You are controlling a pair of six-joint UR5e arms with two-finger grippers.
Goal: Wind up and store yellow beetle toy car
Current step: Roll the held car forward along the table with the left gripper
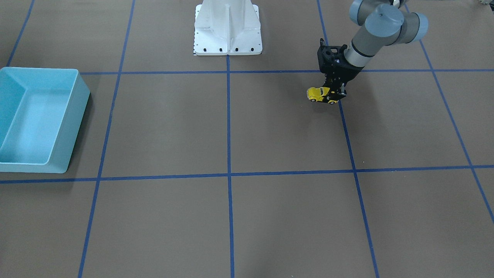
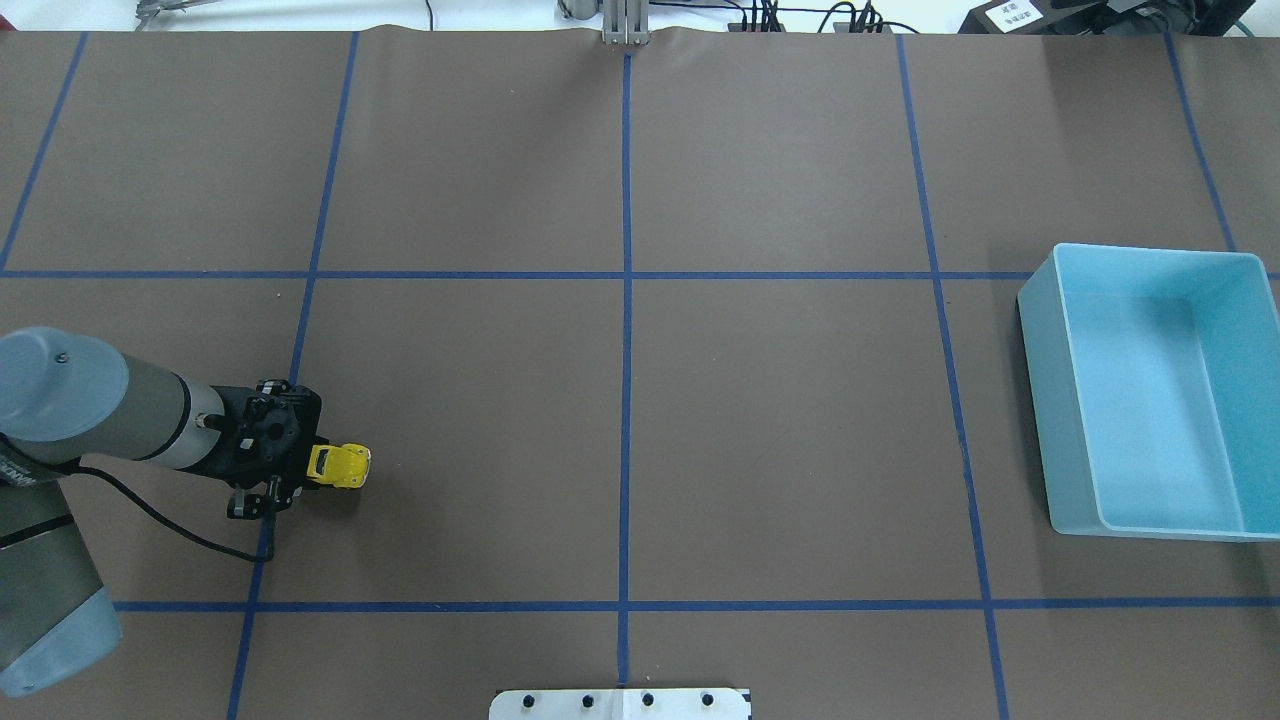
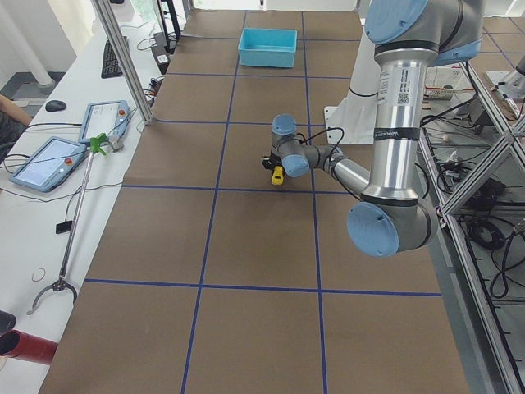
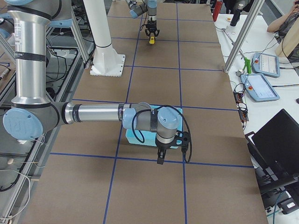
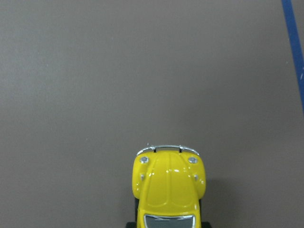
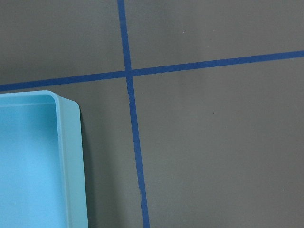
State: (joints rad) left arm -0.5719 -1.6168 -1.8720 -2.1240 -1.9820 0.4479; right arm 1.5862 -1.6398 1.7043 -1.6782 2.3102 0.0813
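The small bright yellow beetle-shaped toy car (image 1: 318,94) is clamped at its rear end between the fingers of the left gripper (image 1: 336,92), which are closed narrowly around it. The car's rounded hood points away from the gripper, toward the light blue rectangular plastic bin (image 2: 1040,380). The car is well apart from the bin, at the opposite end of the brown paper-covered table (image 2: 780,400) marked with a blue tape grid. Whether the wheels touch the paper cannot be told. In the left wrist view only the yellow hood and the chrome bumper are recorded, at the bottom edge, over bare paper. The right gripper (image 4: 160,158) is seen in the exterior right view only, just beside the bin on the side farther from the car. Its finger opening cannot be told. In the right wrist view one corner of the bin is recorded next to a crossing of tape lines.
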